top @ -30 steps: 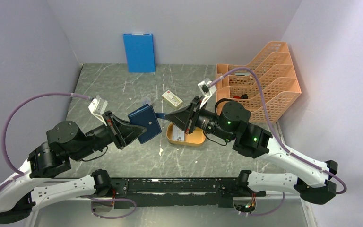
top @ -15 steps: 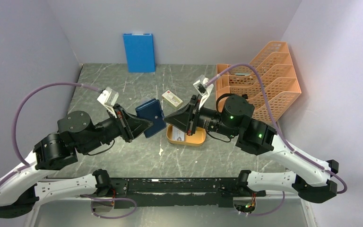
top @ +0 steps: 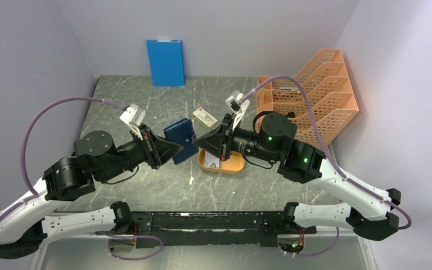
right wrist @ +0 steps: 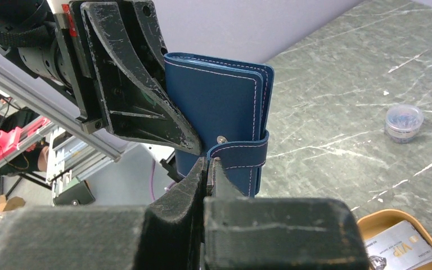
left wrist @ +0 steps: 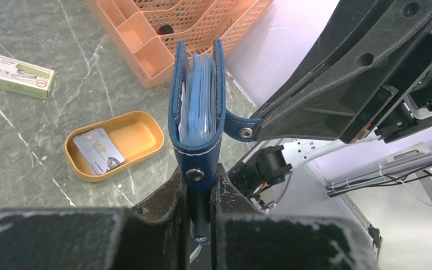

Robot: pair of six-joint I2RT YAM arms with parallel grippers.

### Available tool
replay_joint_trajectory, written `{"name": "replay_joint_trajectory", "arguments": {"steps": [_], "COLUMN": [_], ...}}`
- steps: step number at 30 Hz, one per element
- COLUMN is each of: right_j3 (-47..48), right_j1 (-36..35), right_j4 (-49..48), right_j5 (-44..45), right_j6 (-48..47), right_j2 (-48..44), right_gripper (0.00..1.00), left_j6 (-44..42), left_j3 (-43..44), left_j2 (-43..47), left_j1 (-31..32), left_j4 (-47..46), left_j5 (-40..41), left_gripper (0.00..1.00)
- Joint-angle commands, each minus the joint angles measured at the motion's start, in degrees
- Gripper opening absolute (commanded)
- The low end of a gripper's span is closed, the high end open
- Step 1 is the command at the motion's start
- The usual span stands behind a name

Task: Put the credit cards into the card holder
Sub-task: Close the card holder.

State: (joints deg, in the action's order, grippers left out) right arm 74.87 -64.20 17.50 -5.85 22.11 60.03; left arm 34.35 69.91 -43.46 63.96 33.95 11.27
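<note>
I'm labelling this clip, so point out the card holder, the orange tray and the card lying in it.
card holder [right wrist: 225, 107], right wrist view, middle of its navy cover.
orange tray [left wrist: 140, 138], left wrist view, bare floor beside the card.
card [left wrist: 97, 151], left wrist view, centre of its grey face.

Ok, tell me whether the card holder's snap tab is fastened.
Unfastened: the snap tab sticks out from the card holder, its stud apart from the socket.

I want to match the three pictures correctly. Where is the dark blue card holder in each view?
Top external: card holder at the centre, up and left of the orange oval tray.
Left wrist: centre, upright, edge-on; tray to its left.
Right wrist: centre, cover facing us; tray at bottom right.
Shared landmark: the tray.
</note>
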Motion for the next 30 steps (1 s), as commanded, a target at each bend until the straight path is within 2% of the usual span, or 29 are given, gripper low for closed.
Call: {"name": "replay_joint_trajectory", "arguments": {"steps": [1, 9, 30], "right_j3": [0.41, 0.15, 0.52], "right_j1": [-0.14, -0.22, -0.17], "right_j4": [0.50, 1.10, 2.97], "right_j5": [1.15, 4.66, 5.78], "right_j6": [0.73, 1.79, 1.19], "right_j2": [0.14, 0.61, 2.35], "right_gripper": [0.00, 0.00, 0.00], "left_j6": [-0.51, -0.43, -0.63], "left_j3": [1.11, 1.04, 0.97], "left_j2": [0.23, -0.89, -1.11], "left_j1": [0.00, -0.05, 0.02], "left_j4": [-2.83, -3.72, -4.05], "left_j5": [-1.16, -3.51, -3.62], "left_gripper": [0.05, 0.05, 0.05]}}
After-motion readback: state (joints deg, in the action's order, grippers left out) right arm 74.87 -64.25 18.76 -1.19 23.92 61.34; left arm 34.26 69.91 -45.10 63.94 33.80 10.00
